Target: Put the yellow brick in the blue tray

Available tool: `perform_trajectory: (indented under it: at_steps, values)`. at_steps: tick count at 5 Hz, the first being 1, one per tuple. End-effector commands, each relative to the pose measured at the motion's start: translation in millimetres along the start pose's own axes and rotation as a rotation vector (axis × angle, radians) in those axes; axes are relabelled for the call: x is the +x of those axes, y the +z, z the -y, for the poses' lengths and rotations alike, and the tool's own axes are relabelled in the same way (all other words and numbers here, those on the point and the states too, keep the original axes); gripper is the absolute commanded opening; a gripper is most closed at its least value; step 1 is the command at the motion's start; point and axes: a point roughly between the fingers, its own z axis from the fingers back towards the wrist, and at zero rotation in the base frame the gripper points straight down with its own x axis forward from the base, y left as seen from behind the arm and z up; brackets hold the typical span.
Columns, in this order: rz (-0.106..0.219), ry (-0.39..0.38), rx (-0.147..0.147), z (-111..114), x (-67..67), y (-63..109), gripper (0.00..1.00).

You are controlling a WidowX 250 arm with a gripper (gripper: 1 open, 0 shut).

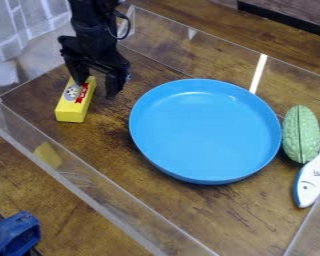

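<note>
The yellow brick (76,101) lies on the wooden table at the left, its round red-and-white label facing up. My black gripper (97,84) points straight down over the brick's far end, open, with one finger (75,78) over that end and the other on its right. Whether the fingers touch the brick I cannot tell. The blue tray (210,175), a large round shallow dish, rests to the right of the brick with nothing in it.
A green oval object (302,134) and a white object (311,178) lie right of the tray. Clear acrylic walls (69,170) enclose the table. A dark blue object (12,235) sits at the bottom left, outside the wall.
</note>
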Motion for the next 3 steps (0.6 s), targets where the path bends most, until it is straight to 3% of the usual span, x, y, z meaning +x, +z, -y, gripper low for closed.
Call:
perform_trajectory:
  at_steps: [1, 2, 3]
  values:
    - [-0.203, 0.015, -0.014, 6.5, -46.7, -28.4, 1.00]
    - [-0.206, -0.023, -0.015, 8.1, -46.4, -25.0, 1.00]
    - [-0.213, -0.010, -0.013, 7.5, -43.7, -23.8, 1.00]
